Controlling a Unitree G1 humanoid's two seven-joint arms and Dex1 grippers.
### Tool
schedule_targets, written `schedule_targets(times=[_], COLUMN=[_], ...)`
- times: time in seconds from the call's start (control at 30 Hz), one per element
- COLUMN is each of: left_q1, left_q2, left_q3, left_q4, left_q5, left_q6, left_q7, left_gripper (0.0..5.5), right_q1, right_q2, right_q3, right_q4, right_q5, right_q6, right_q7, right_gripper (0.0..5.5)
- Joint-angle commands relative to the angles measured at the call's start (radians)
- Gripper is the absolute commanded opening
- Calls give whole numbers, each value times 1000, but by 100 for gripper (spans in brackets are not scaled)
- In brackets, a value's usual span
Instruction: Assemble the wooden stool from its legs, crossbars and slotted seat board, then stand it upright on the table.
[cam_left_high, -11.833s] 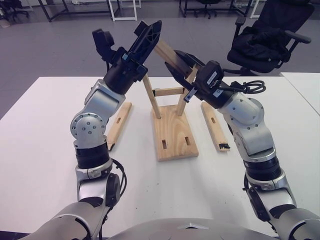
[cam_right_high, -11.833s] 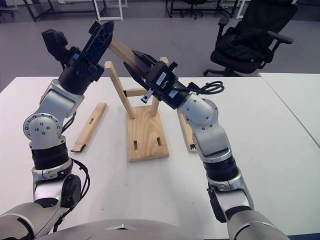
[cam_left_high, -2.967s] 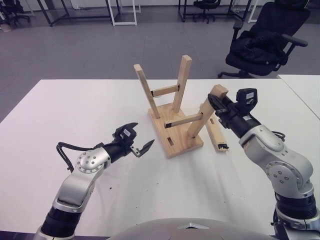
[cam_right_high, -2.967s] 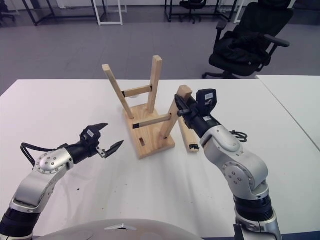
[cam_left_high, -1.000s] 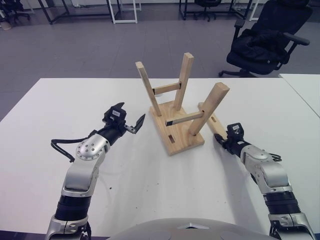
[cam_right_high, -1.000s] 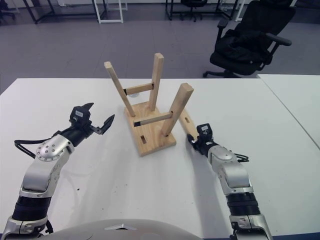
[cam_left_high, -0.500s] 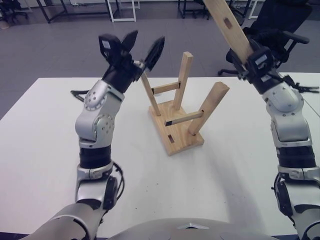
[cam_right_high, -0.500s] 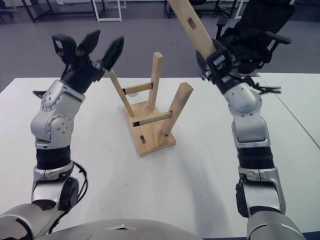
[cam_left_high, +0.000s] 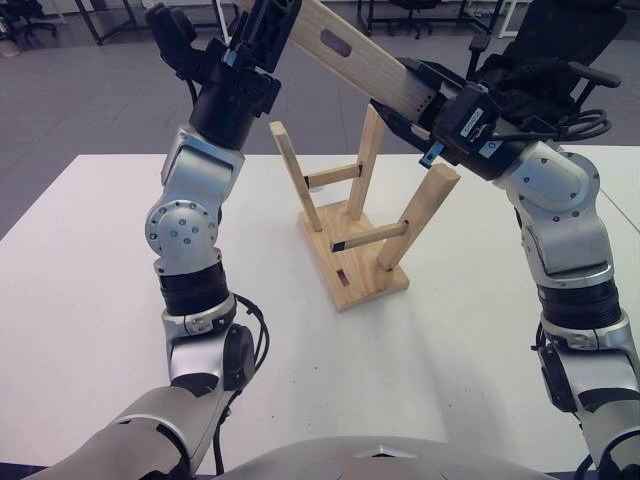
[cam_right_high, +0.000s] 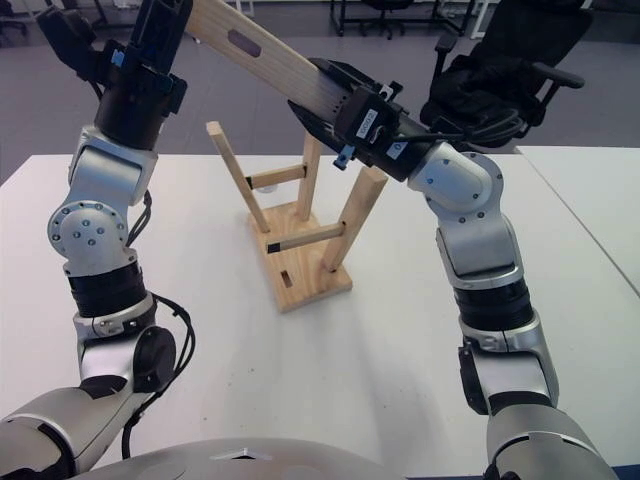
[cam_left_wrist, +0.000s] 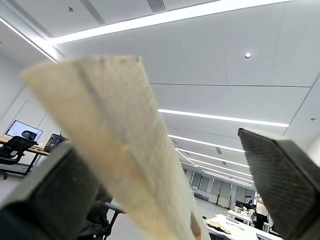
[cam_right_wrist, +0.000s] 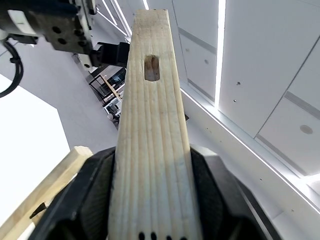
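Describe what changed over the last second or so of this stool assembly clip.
The right gripper already held the loose leg up in the air, swung it toward the left gripper and tilted it above the half-built stool. The left gripper rose higher above the table; the leg's upper end now sits between its open fingers. The stool itself stayed put.

The long pale wooden leg with an oval slot (cam_left_high: 345, 50) runs up past the top edge of both eye views, so its upper end is cut off there, together with the tips of the left gripper (cam_left_high: 265, 28). Its lower end is buried between the black fingers of the right gripper (cam_left_high: 392, 88). In the left wrist view the same leg is a close blur that runs out at the lower edge.
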Motion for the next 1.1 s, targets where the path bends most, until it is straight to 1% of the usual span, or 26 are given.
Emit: schedule_targets(times=[0.03, 0.07, 0.17, 0.3, 0.4, 0.43, 0.47, 0.6, 0.63, 0.8, 0.9, 1.0, 1.1], left_q1=[-7, 2, 17, 37, 46, 48, 53, 78, 82, 91, 92, 138, 262], left_q2=[26, 30, 49, 74, 82, 84, 84, 86, 87, 94, 137, 221, 274], left_q3=[14, 14, 15, 14, 15, 16, 14, 7, 9, 22, 46, 70, 68], left_q4=[-21, -29, -36, -44, -43, -39, -37, -37, -36, -64, -102, -166, -257], left_q5=[-45, -62, -117, -163, -173, -173, -168, -139, -134, -124, -94, -100, -121], left_q6=[6, 16, 43, 64, 63, 60, 57, 43, 38, 17, 9, 53, 111], left_q7=[-6, -14, -37, -64, -58, -52, -50, -40, -32, 30, 76, 110, 151], left_gripper=[360, 335, 288, 238, 186, 178, 149, 106, 106, 102, 102, 102, 102], right_q1=[-7, -10, -21, -30, -32, -32, -33, -36, -36, -25, -19, -26, -55], right_q2=[-17, -11, 4, 15, 19, 20, 21, 25, 25, 16, 10, 4, -28], right_q3=[10, 10, 6, 9, 11, 10, 9, 2, 1, 5, -8, -100, -228], right_q4=[8, 1, -6, -13, -17, -17, -17, -24, -26, -47, -92, -106, -9], right_q5=[-12, -6, 14, 19, 18, 19, 19, 20, 20, 16, 56, 127, 124], right_q6=[-21, -13, 8, 24, 29, 30, 31, 37, 42, 57, 111, 200, 315], right_q7=[40, 42, 50, 52, 55, 56, 58, 61, 63, 73, 86, 50, -63], right_gripper=[207, 207, 207, 207, 207, 207, 207, 207, 245, 336, 382, 444, 449])
